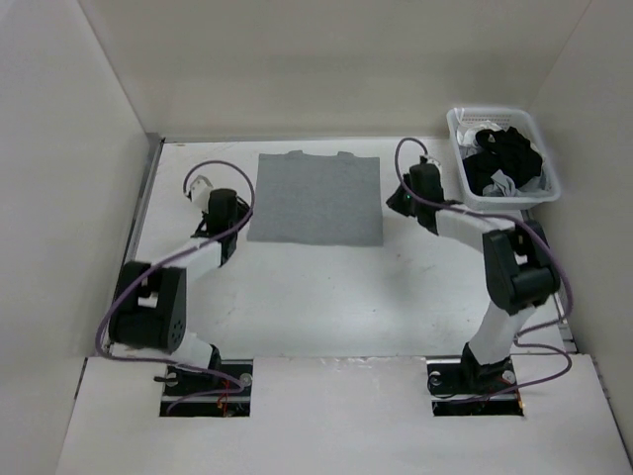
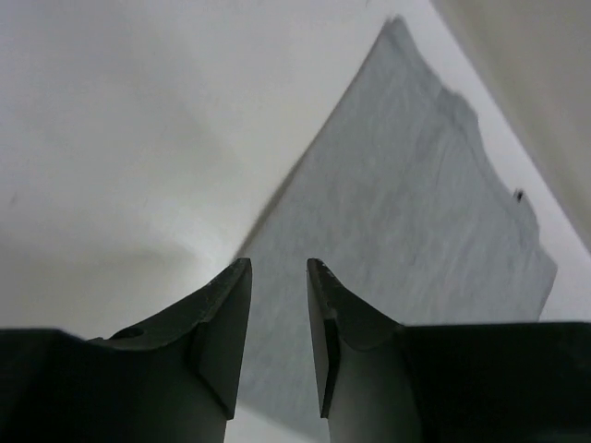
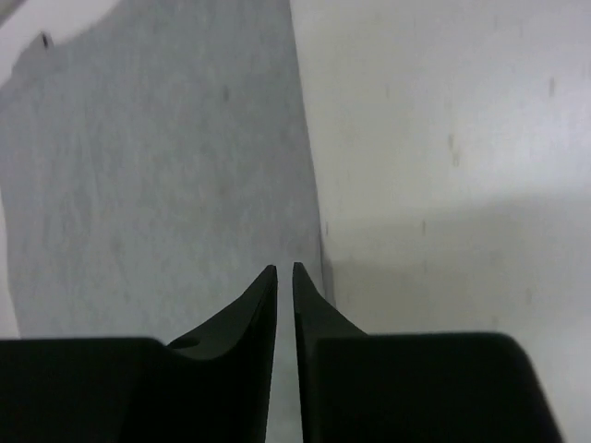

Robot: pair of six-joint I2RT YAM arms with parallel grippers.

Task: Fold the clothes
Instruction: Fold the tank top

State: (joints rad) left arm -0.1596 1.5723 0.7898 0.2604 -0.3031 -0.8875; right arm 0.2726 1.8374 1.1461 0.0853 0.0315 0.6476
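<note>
The clothes, a plain grey T-shirt (image 1: pixel 316 198), lie flat as a neat rectangle at the back middle of the white table. My left gripper (image 1: pixel 233 230) hovers at the shirt's near left corner. In the left wrist view its jaws (image 2: pixel 279 268) stand open over the grey fabric (image 2: pixel 416 212), with nothing between them. My right gripper (image 1: pixel 396 205) is at the shirt's right edge. In the right wrist view its jaws (image 3: pixel 284 269) are open by a narrow gap just above that edge of the shirt (image 3: pixel 157 175), holding nothing.
A white basket (image 1: pixel 455 124) with a heap of black and white garments (image 1: pixel 504 158) stands at the back right, close behind the right arm. White walls enclose the table on the left, back and right.
</note>
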